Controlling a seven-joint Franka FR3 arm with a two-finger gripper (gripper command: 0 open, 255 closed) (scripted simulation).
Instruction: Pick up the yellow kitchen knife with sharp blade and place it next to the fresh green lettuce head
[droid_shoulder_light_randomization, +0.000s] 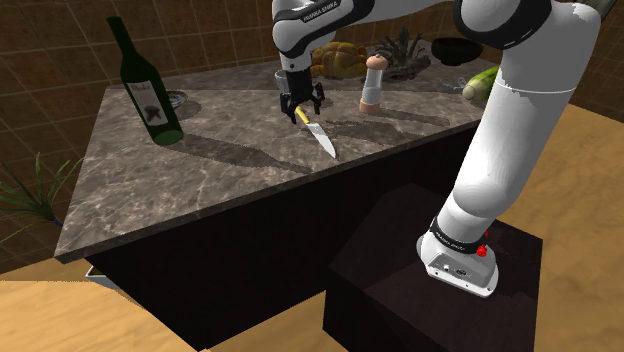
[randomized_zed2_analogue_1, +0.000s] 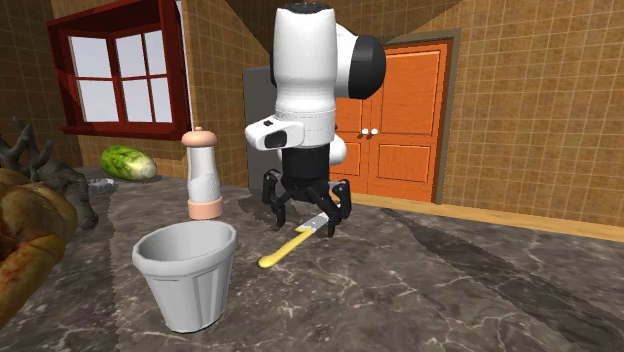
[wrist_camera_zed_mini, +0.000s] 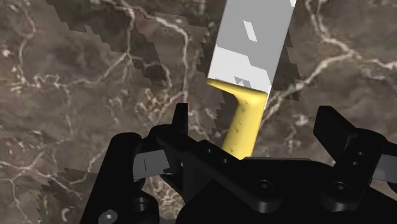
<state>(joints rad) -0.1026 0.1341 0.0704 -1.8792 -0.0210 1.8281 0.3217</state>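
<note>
A knife with a yellow handle (droid_shoulder_light_randomization: 303, 117) and a pale blade (droid_shoulder_light_randomization: 323, 141) lies flat on the dark marble counter (droid_shoulder_light_randomization: 200, 190). My black gripper (droid_shoulder_light_randomization: 300, 106) hangs just over the handle end, open, its fingers on either side of the handle and not touching it. In the second exterior view the gripper (randomized_zed2_analogue_1: 305, 208) stands over the blade's base and the yellow handle (randomized_zed2_analogue_1: 284, 250) points toward the camera. In the wrist view the handle (wrist_camera_zed_mini: 245, 121) runs between the fingertips (wrist_camera_zed_mini: 180, 118) and the blade (wrist_camera_zed_mini: 251, 44) reaches beyond the gripper (wrist_camera_zed_mini: 257, 127). The green lettuce (droid_shoulder_light_randomization: 482, 82) (randomized_zed2_analogue_1: 128, 162) lies at the counter's far end.
A tall grinder (droid_shoulder_light_randomization: 373, 82) (randomized_zed2_analogue_1: 203, 175) stands between knife and lettuce. A white cup (randomized_zed2_analogue_1: 187, 272) stands near the knife; a brown roast (droid_shoulder_light_randomization: 338, 58), a dark spiky piece (droid_shoulder_light_randomization: 405, 50) and a black bowl (droid_shoulder_light_randomization: 458, 50) crowd that end. A wine bottle (droid_shoulder_light_randomization: 145, 85) stands at the shoulder view's left.
</note>
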